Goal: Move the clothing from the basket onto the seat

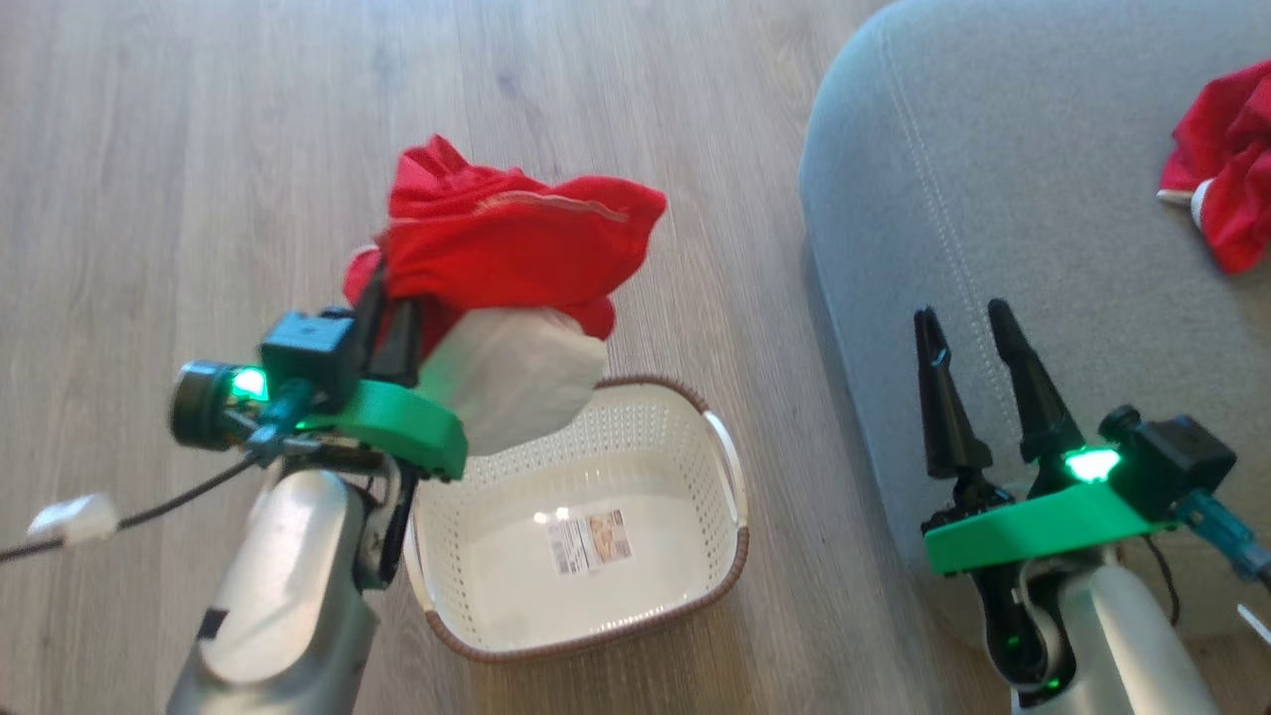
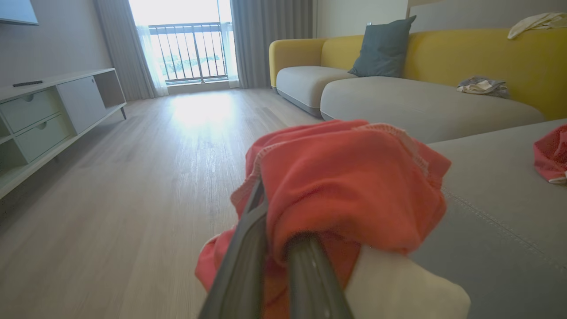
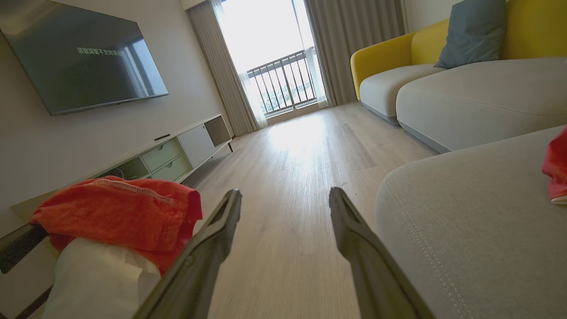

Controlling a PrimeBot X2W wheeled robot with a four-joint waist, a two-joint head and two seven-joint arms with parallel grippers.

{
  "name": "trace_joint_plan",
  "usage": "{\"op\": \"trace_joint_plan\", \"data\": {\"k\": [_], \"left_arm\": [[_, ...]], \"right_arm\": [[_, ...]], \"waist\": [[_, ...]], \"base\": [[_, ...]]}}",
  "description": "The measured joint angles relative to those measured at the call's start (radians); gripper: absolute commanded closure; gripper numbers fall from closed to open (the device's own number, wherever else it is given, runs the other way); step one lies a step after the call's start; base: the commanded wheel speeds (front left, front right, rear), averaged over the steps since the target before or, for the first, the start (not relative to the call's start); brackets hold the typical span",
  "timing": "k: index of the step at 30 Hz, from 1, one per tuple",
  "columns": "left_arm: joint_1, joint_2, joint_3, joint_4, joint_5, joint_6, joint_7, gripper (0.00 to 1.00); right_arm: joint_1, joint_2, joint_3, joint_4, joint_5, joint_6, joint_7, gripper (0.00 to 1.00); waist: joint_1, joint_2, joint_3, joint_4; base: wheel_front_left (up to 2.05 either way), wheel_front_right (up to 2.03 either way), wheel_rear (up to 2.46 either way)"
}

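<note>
My left gripper (image 1: 392,303) is shut on a red garment with a white panel (image 1: 506,238), part of the clothing, and holds it up above the basket's far left rim. The cloth drapes over the fingers (image 2: 248,266) and hides their tips. The cream basket (image 1: 645,427) sits on the floor below, with just a paper label (image 1: 591,541) on its bottom. At the lower right, my right gripper (image 1: 961,310) is open with nothing in it, over the near edge of the grey seat (image 1: 993,179). A second red garment (image 1: 1226,179) lies on the seat at the far right.
Wooden floor (image 1: 199,149) surrounds the basket. The left wrist view shows a low TV cabinet (image 2: 48,115) along the left wall and a yellow sofa (image 2: 465,57) with grey cushions, a blue pillow and loose cloths. A wall TV (image 3: 79,53) hangs above the cabinet.
</note>
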Motion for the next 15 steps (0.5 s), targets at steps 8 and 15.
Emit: {"op": "trace_joint_plan", "data": {"k": [8,15], "left_arm": [[0.094,-0.034,0.124,-0.254,0.038,-0.036,-0.001,1.0],[0.132,-0.054,0.143,-0.416,0.072,-0.074,-0.001,1.0]], "right_arm": [[0.053,-0.005,0.011,0.0,0.004,0.0,0.0,0.0],[0.077,-0.011,0.018,0.0,0.009,0.0,0.0,0.0]], "waist": [[0.0,0.0,-0.082,0.008],[0.0,0.0,-0.109,0.019]], "base": [[0.0,0.0,0.0],[0.0,0.0,0.0]]}}
